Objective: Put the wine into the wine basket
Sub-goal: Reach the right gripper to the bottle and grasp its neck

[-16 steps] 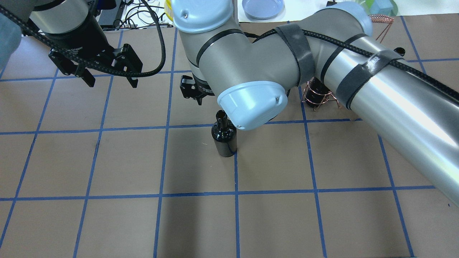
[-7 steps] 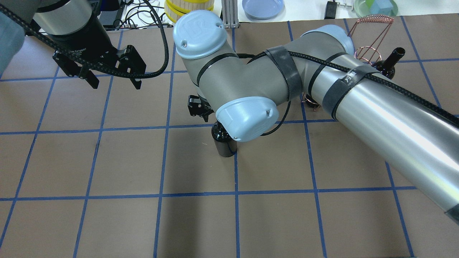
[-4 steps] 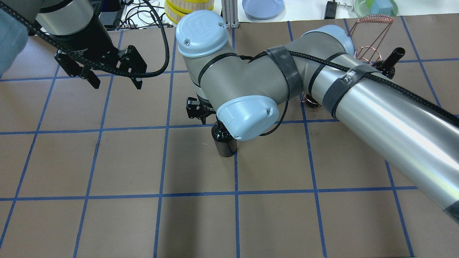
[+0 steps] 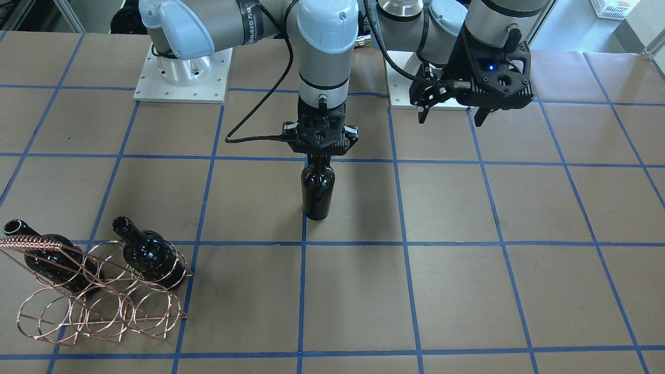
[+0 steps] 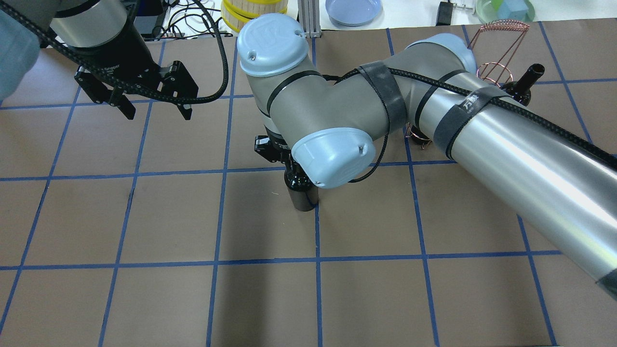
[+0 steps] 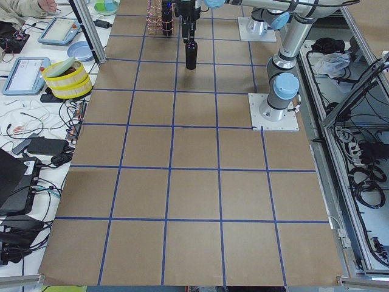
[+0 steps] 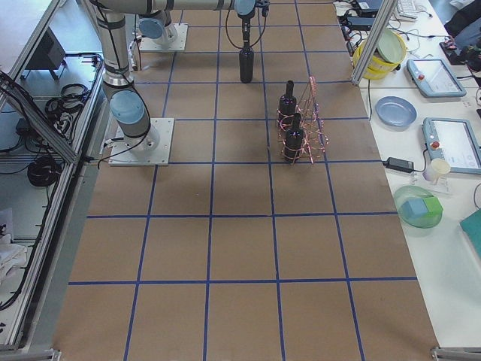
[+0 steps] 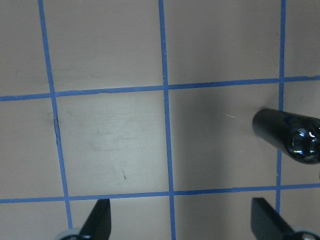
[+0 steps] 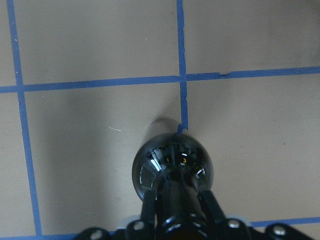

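The tabletop [image 4: 467, 291], brown paper under a blue tape grid, runs long between its 2 ends, with the robot's bases on one long edge and the operators' side along the other. The right arm [image 5: 506, 144] reaches out from the robot's edge to about the middle of the tabletop.

The wine basket [image 4: 98, 314] sits in the robot's right half, close to the operators' long edge. 2 dark bottles lie tilted in its rings: one [image 4: 153, 257] on the side nearer the centre, the other [image 4: 49, 259] under the twisted handle. Several other rings look free.

The wine [image 4: 317, 192] stands upright roughly midway between the 2 long edges, its base on a tape line and well apart from the basket.

The left gripper [image 4: 449, 119] hangs above bare paper about midway between the long edges, towards the left end from the wine. It is spread wide with nothing between its fingers [image 8: 97, 220].

The right gripper [image 4: 319, 148] points straight down over the bottle. Its fingers [image 9: 212, 210] are drawn in against both sides of the neck, so it appears to have the wine clamped there.

By my reading, 2 of 3 bottles are stored and the grasp on the 3rd is made. No lift shows yet. What remains is raising it, carrying it towards the operators' edge, seating it in a free ring and letting go.
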Controlling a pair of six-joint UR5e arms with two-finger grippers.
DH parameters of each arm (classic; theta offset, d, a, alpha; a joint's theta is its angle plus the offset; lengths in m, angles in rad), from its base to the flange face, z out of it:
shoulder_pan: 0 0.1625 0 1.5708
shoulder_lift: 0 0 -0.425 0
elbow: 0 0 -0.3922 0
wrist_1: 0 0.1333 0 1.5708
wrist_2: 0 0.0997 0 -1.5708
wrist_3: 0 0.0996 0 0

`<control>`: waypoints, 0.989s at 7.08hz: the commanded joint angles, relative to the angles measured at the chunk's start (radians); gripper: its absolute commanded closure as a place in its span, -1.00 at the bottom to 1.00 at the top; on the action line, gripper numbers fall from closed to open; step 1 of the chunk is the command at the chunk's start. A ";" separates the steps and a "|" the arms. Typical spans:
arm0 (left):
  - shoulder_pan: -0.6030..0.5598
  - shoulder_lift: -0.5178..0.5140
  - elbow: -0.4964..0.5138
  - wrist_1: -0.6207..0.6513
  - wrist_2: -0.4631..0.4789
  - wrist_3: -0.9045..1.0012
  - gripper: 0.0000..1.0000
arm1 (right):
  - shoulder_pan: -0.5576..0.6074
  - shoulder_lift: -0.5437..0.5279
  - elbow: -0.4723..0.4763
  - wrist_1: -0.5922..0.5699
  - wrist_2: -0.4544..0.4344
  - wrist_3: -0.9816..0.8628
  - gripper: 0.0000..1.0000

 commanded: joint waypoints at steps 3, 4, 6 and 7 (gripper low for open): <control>0.000 0.004 0.000 0.000 0.000 0.001 -1.00 | -0.004 -0.012 -0.005 -0.007 -0.002 0.000 1.00; 0.000 0.004 0.000 0.000 0.000 -0.002 -1.00 | -0.014 -0.021 -0.014 -0.006 -0.001 0.000 1.00; 0.000 0.005 0.000 0.000 0.000 -0.003 -1.00 | -0.077 -0.079 -0.017 0.031 0.011 -0.007 1.00; -0.002 0.004 -0.003 -0.001 0.000 -0.003 -1.00 | -0.127 -0.125 -0.017 0.077 0.023 -0.067 1.00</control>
